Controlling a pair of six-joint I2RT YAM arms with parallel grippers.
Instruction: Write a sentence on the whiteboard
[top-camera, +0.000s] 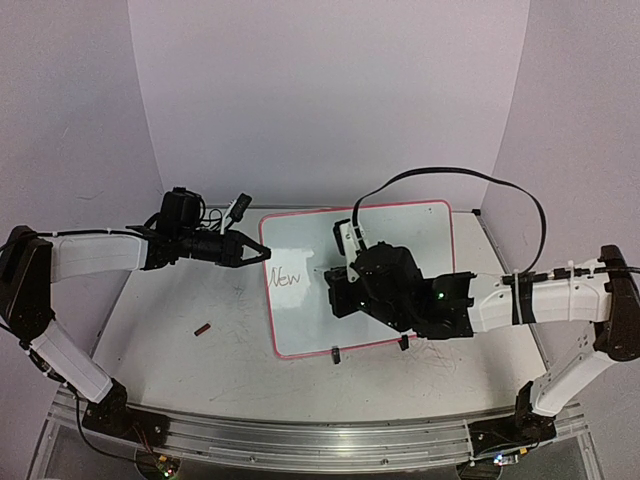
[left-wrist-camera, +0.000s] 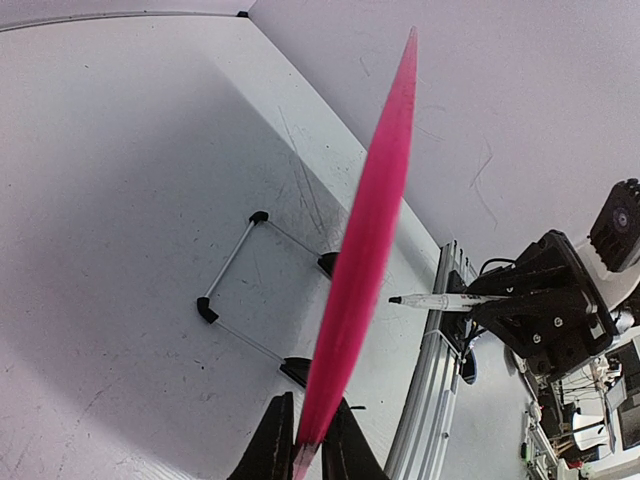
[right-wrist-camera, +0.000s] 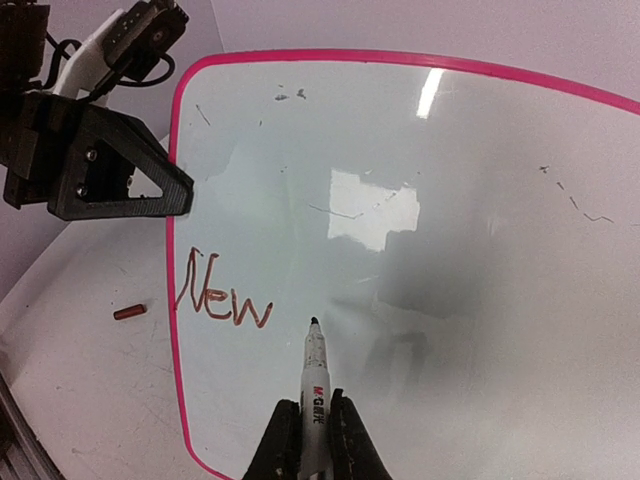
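Top external view: a white, scuffed counter (top-camera: 180, 340) with two robot arms reaching in from its near corners.
Board: a large flat white whiteboard (top-camera: 400, 225) with rounded corners and a thin pink-red rim sits mid-counter, turned slightly askew, between the arms.
Left side: the black left claw (left-wrist-camera: 310, 445) is pressed together on the board's left rim, pinching it steady.
Right side: the black right claw (right-wrist-camera: 312, 440) pinches a pen barrel over the board's lower middle.
Pen: a slim white marker (right-wrist-camera: 315, 375) with a black tip. The tip is just right of the last written letter, and whether it touches the surface cannot be told.
Writing: the sentence (right-wrist-camera: 225, 300) so far reads only "New", in thin dark strokes near the left rim, so the task looks barely begun.
Loose item: a small red cylinder (top-camera: 203, 328) lies on the counter left of the board, apart from it.
Doing it well: leave a clear word gap, start level with "New", press lightly and evenly, and travel right while the left side holds the rim firm.
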